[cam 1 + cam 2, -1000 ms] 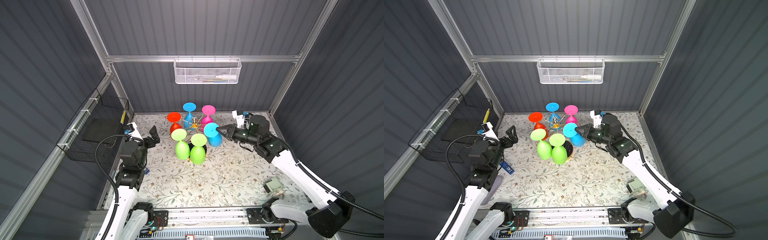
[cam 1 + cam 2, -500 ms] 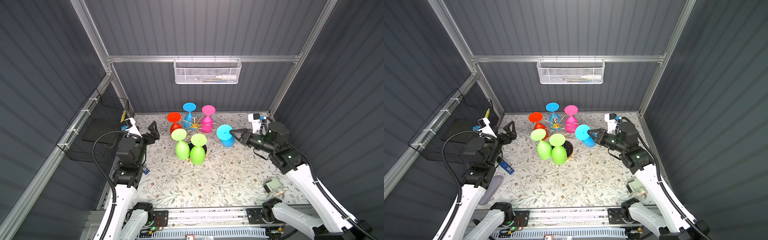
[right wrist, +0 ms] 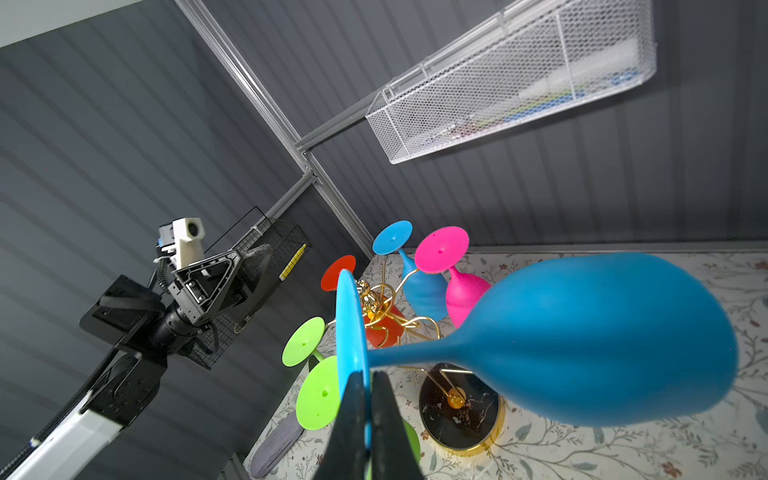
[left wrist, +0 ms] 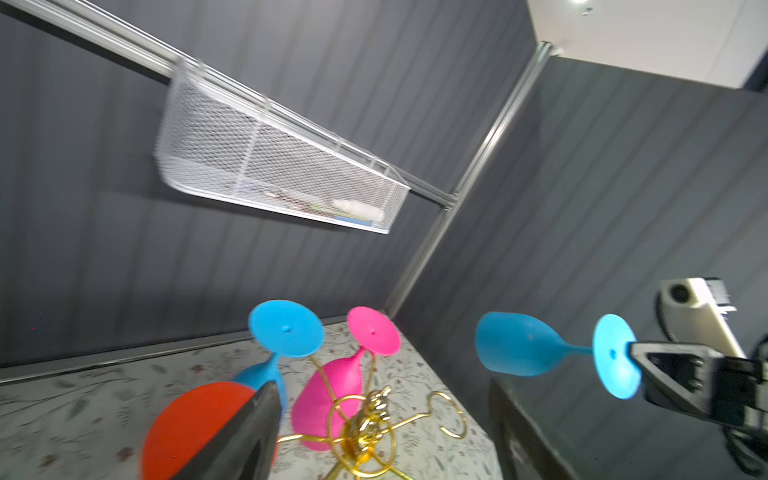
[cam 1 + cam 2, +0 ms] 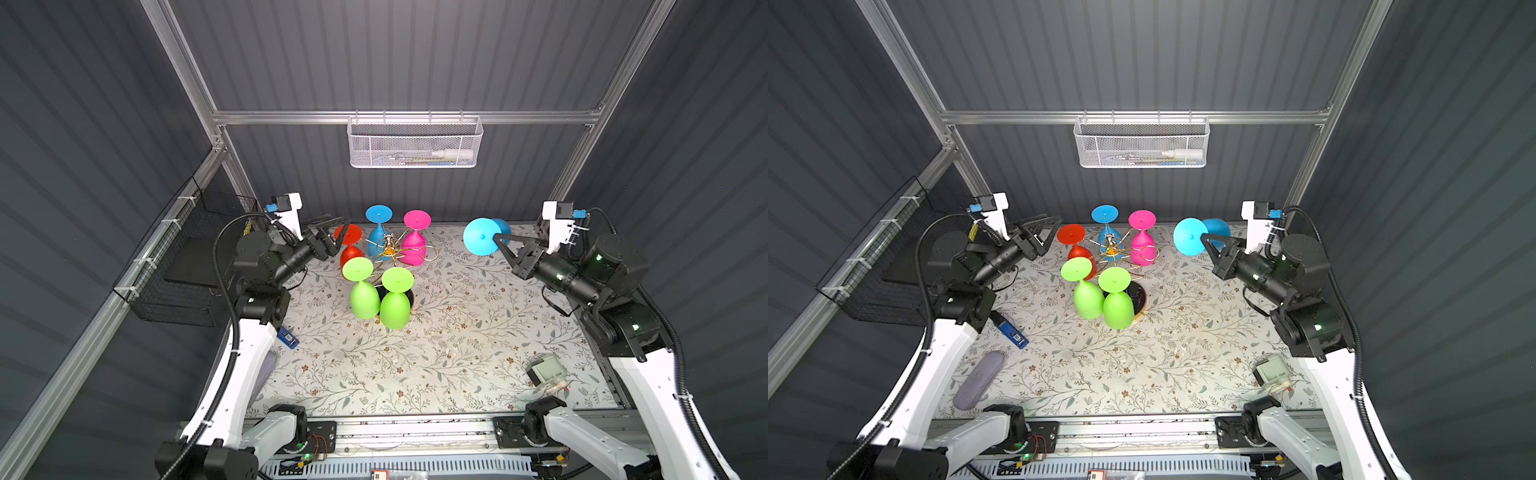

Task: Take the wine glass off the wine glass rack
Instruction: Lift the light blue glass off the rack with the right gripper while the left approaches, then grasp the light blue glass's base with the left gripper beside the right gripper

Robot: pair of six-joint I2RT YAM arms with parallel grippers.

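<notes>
Currently, right hand (image 5: 496, 239) clamping foot of blue wine glass (image 5: 480, 237), 3 o'clock of wine glass rack (image 5: 388, 249), left hand (image 5: 340, 232) gaping near red glass (image 5: 351, 254), 9 o'clock.

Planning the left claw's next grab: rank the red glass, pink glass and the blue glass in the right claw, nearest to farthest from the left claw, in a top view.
1. Red glass, rack's left side, next to the left claw.
2. Pink glass, rack's right side.
3. Blue glass, off the rack, far right, in the right claw.
</notes>
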